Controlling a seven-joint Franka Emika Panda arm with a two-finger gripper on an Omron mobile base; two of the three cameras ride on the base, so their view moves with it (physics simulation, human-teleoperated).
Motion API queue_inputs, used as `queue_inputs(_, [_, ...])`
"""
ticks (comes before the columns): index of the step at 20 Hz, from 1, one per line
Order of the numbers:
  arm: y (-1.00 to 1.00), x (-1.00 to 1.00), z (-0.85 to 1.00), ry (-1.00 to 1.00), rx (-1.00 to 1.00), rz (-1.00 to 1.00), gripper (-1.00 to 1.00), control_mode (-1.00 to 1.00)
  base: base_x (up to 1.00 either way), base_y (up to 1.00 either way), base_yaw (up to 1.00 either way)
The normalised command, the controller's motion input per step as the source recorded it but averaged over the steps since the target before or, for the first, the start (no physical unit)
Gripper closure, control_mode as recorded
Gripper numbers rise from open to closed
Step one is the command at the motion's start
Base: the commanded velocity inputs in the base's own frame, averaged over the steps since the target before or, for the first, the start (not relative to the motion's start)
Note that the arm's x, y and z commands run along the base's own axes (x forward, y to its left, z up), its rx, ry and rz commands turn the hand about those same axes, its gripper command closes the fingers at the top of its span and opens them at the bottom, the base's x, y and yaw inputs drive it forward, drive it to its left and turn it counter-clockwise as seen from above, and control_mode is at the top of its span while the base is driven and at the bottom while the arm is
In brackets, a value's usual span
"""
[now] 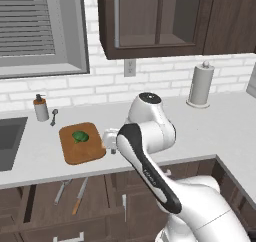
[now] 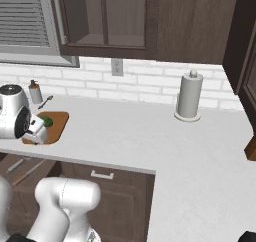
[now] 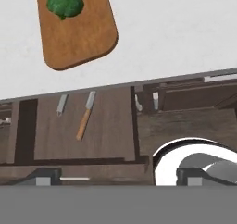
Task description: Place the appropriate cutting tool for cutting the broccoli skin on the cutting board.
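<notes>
- Nearest, the fingers [image 3: 118, 177] hang spread wide with nothing between them, their two dark tips low in the hand view, looking down into an open drawer [image 3: 83, 126] below the bench front edge.
- Down in that drawer lies the cutting tool [image 3: 85, 115], brown handle toward the viewer and narrow grey blade pointing toward the bench; it sits well apart from the cutting board [image 3: 83, 33], lower than it and not on it.
- Just beside the cutting tool, on its left in the hand view, lies an all-grey metal utensil [image 3: 61, 104].
- Beyond the drawer, the cutting board rests flat on the pale bench [image 1: 200, 131] near its front edge.
- On the cutting board's far part sits the broccoli [image 1: 80, 136], touching the wood.
- Behind the cutting board, toward the wall, a small spoon [image 1: 53, 116] lies on the bench, with a soap bottle [image 1: 40, 107] just beside it.
- Far off along the wall, well apart from the cutting board, a paper towel roll [image 1: 201, 84] stands upright.
</notes>
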Motion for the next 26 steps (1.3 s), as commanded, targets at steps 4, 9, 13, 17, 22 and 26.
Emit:
queue_inputs(4, [0.11, 0.0, -0.64, 0.13, 0.09, 0.0, -1.0, -1.0, 0.0, 0.0, 0.0])
queue_inputs(9, [0.04, -0.04, -0.47, 0.09, 0.09, 0.0, -1.0, -1.0, 0.0, 0.0, 0.0])
queue_inputs(13, [0.34, -0.03, -0.33, 0.13, 0.0, 0.0, -1.0, -1.0, 0.0, 0.0, 0.0])
queue_inputs(17, [0.54, 0.0, -0.38, 0.16, -0.01, -0.01, -1.0, -1.0, 0.0, 0.0, 0.0])
queue_inputs(22, [0.3, 0.0, -0.37, 0.19, -0.03, 0.0, -1.0, -1.0, 0.0, 0.0, 0.0])
queue_inputs(26, [0.06, 0.04, -0.44, 0.18, 0.0, 0.0, -1.0, -1.0, 0.0, 0.0, 0.0])
